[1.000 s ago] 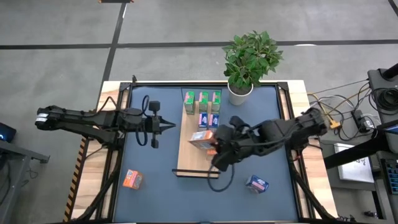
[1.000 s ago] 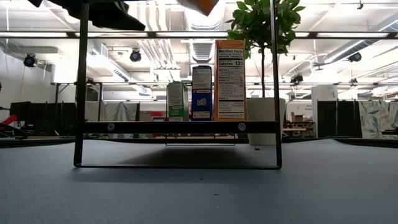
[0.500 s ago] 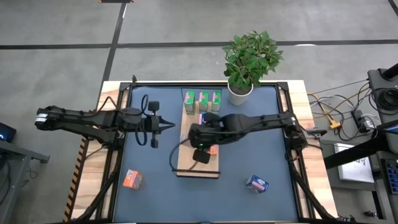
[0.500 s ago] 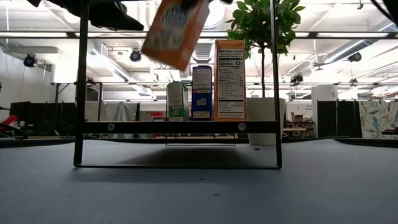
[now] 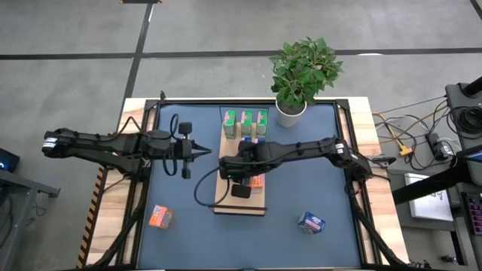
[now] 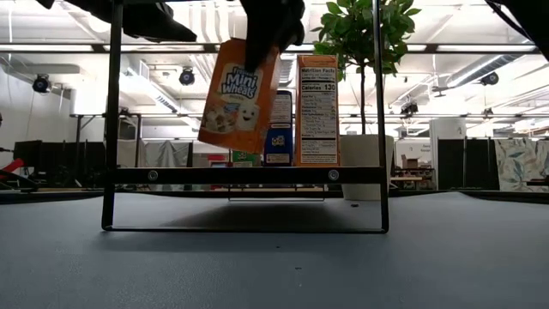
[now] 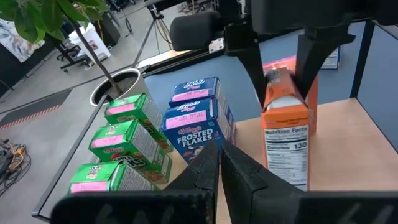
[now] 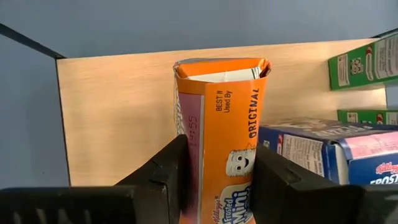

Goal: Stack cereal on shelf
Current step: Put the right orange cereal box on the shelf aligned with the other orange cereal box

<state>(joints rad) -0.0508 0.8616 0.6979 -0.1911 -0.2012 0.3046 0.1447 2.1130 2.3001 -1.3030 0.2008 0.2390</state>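
Orange box (image 6: 238, 94) lowered toward shelf (image 5: 227, 197), right hand (image 8: 217, 180) gripping

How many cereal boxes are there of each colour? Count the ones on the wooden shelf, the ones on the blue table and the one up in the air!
green cereal boxes: 3
blue cereal boxes: 3
orange cereal boxes: 3
Total: 9

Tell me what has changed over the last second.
The right hand, gripping the orange cereal box throughout, swung it from the shelf's right edge leftward over the board and lowered it, tilted, beside the standing orange box. The left hand, the shelved boxes and the two loose boxes on the table stayed put.
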